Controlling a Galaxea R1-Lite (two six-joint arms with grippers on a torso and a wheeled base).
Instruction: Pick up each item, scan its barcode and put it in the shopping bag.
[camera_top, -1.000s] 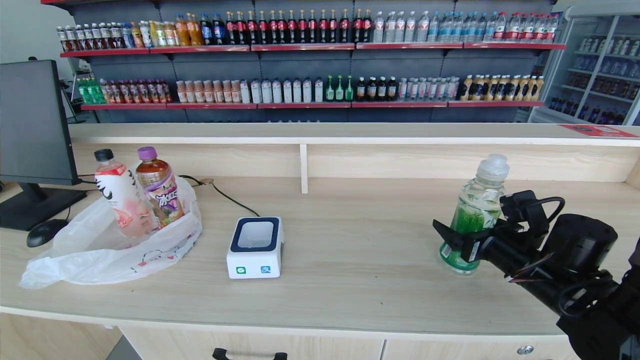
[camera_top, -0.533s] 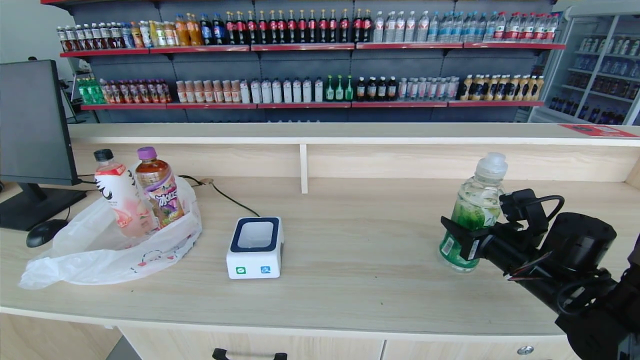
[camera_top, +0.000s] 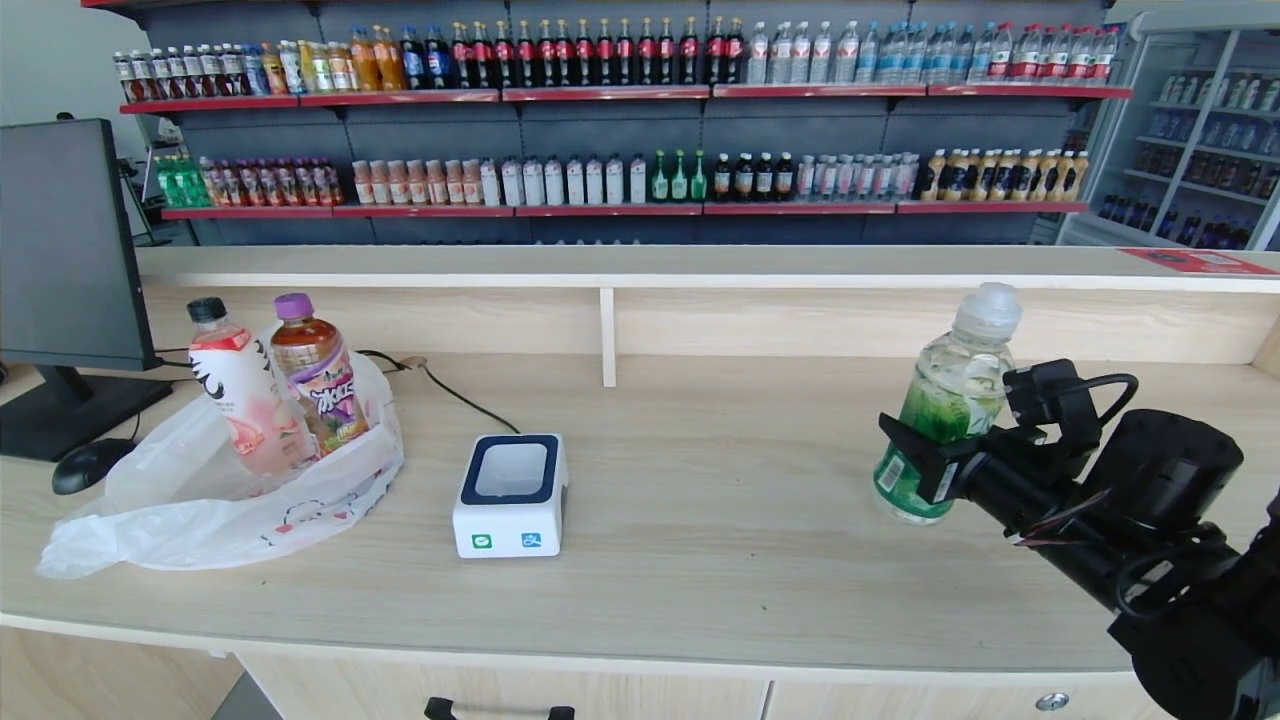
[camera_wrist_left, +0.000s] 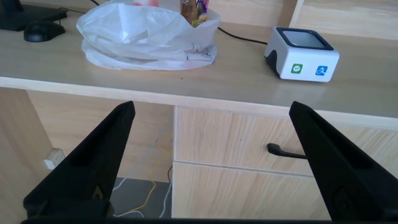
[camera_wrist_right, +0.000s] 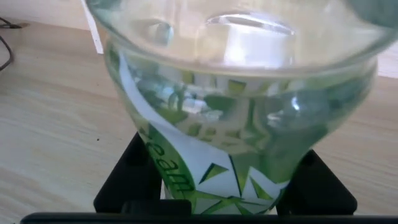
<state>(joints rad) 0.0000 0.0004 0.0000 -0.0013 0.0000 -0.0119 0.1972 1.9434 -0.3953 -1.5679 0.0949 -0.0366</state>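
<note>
Currently held: green-labelled bottle (camera_top: 950, 400), clamped at mid-body between the fingers of the right tool (camera_top: 935, 455); tilted, pale cap uppermost.
Label: green leaf pattern on white; barcode (camera_top: 889, 476) low on the side turned away from the tool's wrist; print too small to read.
Left tool (camera_wrist_left: 211, 112): fingers spread wide, nothing between them; below the worktop (camera_top: 700, 560) edge.
Scanner (camera_top: 511, 493): white box, window upward, green and blue icons on its front; well apart from the right tool.
Shopping bag (camera_top: 200, 500): beyond the scanner from the right tool; holds two bottles.
</note>
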